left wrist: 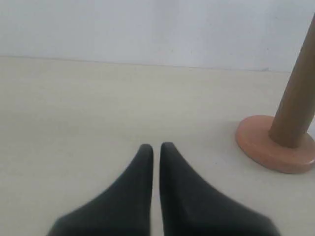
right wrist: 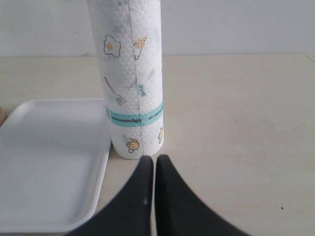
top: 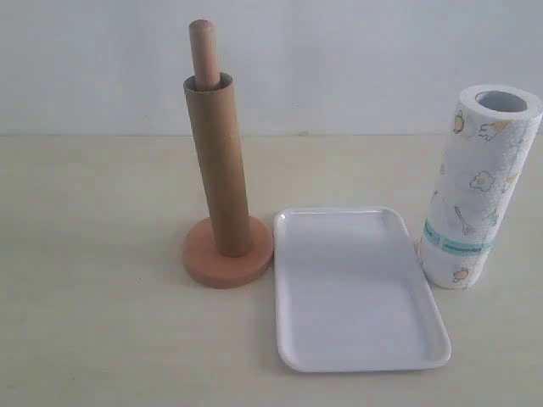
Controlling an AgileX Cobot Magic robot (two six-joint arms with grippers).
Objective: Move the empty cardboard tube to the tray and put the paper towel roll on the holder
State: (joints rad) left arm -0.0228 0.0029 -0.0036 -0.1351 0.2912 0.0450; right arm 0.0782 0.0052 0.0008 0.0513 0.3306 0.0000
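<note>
The empty cardboard tube (top: 218,165) stands slipped over the pole of the wooden holder (top: 227,263), whose rounded top (top: 203,51) pokes out above it. To its right lies the white tray (top: 293,339), with nothing on it. The paper towel roll (top: 475,186) stands upright just right of the tray. No gripper shows in the exterior view. My left gripper (left wrist: 156,146) is shut and holds nothing, with the holder base (left wrist: 261,147) and the tube (left wrist: 295,105) well off to one side. My right gripper (right wrist: 154,158) is shut and holds nothing, just short of the roll (right wrist: 129,73), with the tray (right wrist: 15,118) beside it.
Everything stands on a pale beige tabletop (top: 93,280) that ends at a plain white wall (top: 356,59). No other objects are in view.
</note>
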